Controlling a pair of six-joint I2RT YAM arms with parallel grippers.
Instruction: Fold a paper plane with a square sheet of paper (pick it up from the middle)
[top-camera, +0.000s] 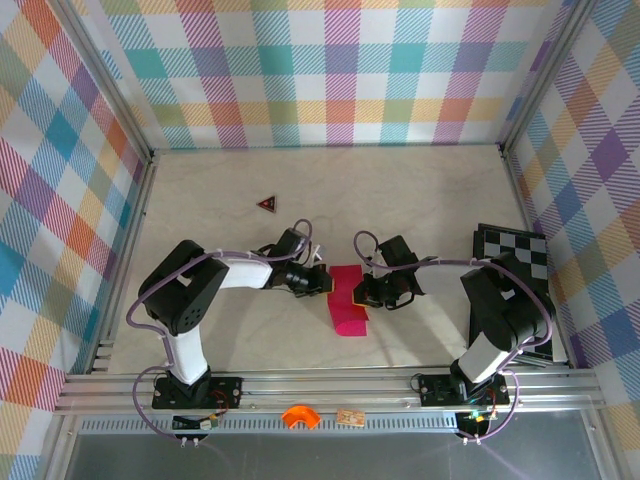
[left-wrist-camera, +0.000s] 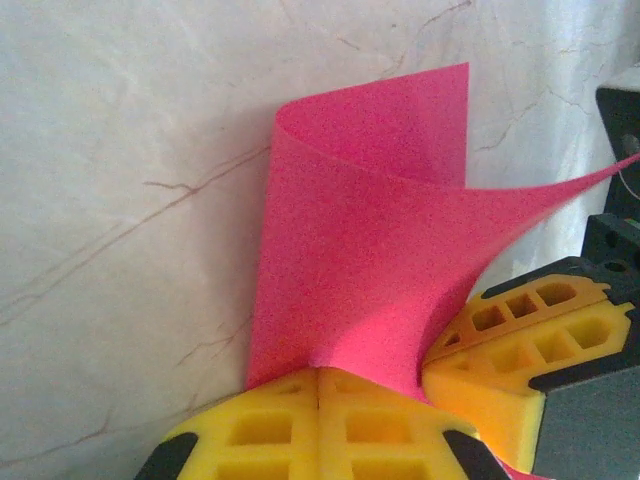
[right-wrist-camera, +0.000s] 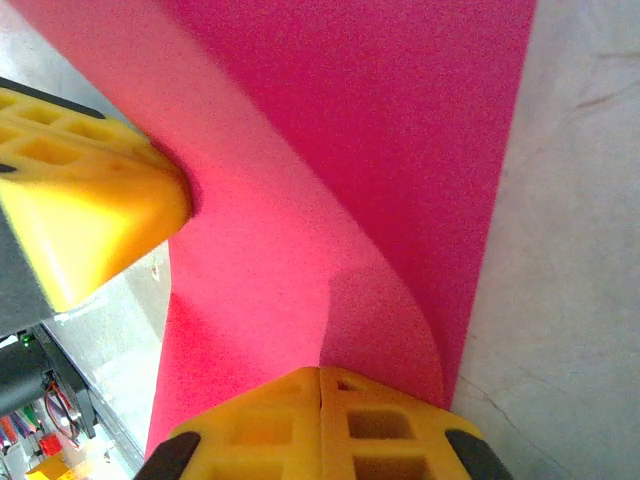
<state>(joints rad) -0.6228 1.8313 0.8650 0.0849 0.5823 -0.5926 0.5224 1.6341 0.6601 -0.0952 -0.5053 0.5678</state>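
While I look down from the top view, the sheet (top-camera: 348, 300) lies on the table (top-camera: 220, 330) between my two arms. It shows as a narrow strip, not a full square, so I judge it is doubled over on itself. My left pincer (top-camera: 322, 283) meets its left edge and my right pincer (top-camera: 366, 292) its right edge, both toward the strip's far end. The checkerboard (top-camera: 515, 250) and the triangle (top-camera: 267, 204) sit well apart from it.

From the left wrist, my left pincer (left-wrist-camera: 318, 400) is closed, finger against finger, and the sheet (left-wrist-camera: 360, 250) rises out of its tips, so I take it as pinched there. One layer seems to lie on the table while another bends over it in a soft roll with no crease. A yellow finger of my right pincer (left-wrist-camera: 530, 340) sits just beside, touching the lifted flap.

From the right wrist, my right pincer (right-wrist-camera: 320, 400) is closed too, and the curled layer of the sheet (right-wrist-camera: 400, 130) runs into its tips, so I read that as a grip. My left pincer's finger (right-wrist-camera: 80, 210) presses the sheet at upper left.

As I judge it, only the first half-fold is under way. The roll has not yet been flattened into a crease, and the nose corners and wings are all left to do.
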